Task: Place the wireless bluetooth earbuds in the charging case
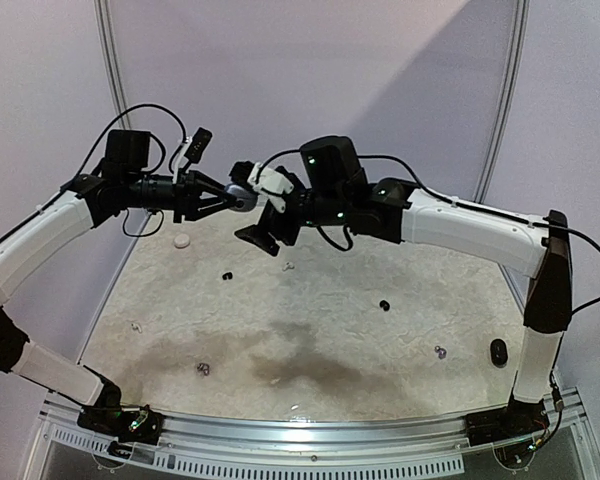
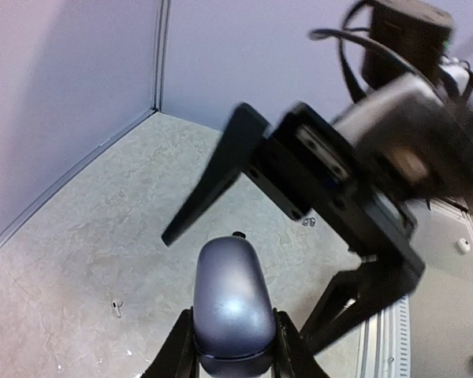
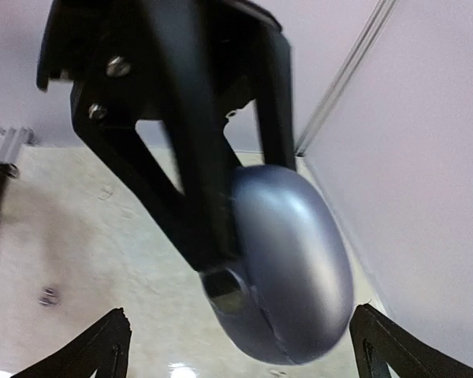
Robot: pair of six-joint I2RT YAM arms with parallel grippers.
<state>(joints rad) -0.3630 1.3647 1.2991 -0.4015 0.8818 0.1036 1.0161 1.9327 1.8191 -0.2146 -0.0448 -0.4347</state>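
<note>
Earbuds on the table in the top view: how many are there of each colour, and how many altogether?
Black buds: 2
White buds: 2
Silvery buds: 2
Total: 6

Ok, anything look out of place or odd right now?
Nothing looks broken. The blue-grey pebble-shaped charging case is clamped in the left gripper up in the air, lid shut, while the tiny earbuds lie scattered loose across the table. A soft shadow marks its surface.
</note>
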